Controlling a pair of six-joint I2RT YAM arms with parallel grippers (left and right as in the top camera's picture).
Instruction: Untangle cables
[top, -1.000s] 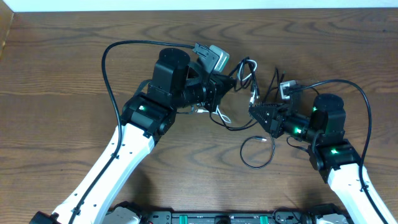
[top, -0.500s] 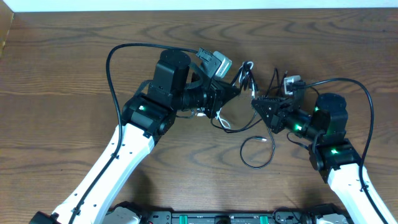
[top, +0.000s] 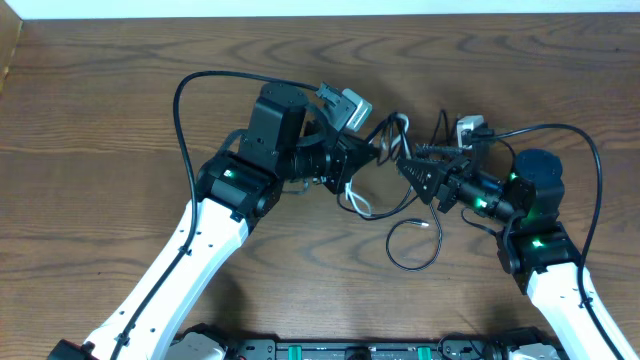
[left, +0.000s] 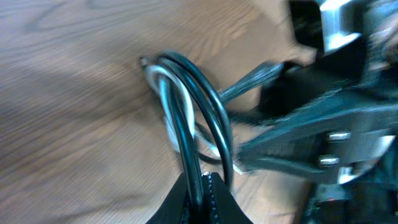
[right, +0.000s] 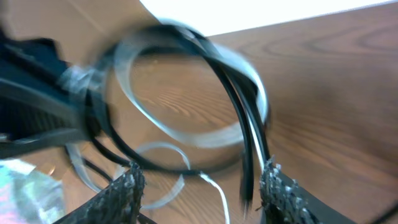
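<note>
From overhead, my left pincer and my right pincer point at each other over the middle of the brown wooden desk, tips close together. The cables hang bunched between them, black and white loops rising toward the far edge, with a white strand sagging down to the desk beside my left arm. A loose black cable lies in an open ring on the desk nearer to me, just below my right pincer. My left arm's thick feed cable arcs wide over the desk on the left.

In my left wrist view, my left pincer is pinched closed on a black strand of the cables. The loops stand up from my fingertips, long axis running away from me, black ones over a white one. My right pincer crowds in from the right, blurred, and blocks the desk behind it.

In my right wrist view, my right pincer is spread wide. The cables arch through the gap, black strands dropping close by the right-hand finger. My left pincer is a dark blur at the left.
</note>
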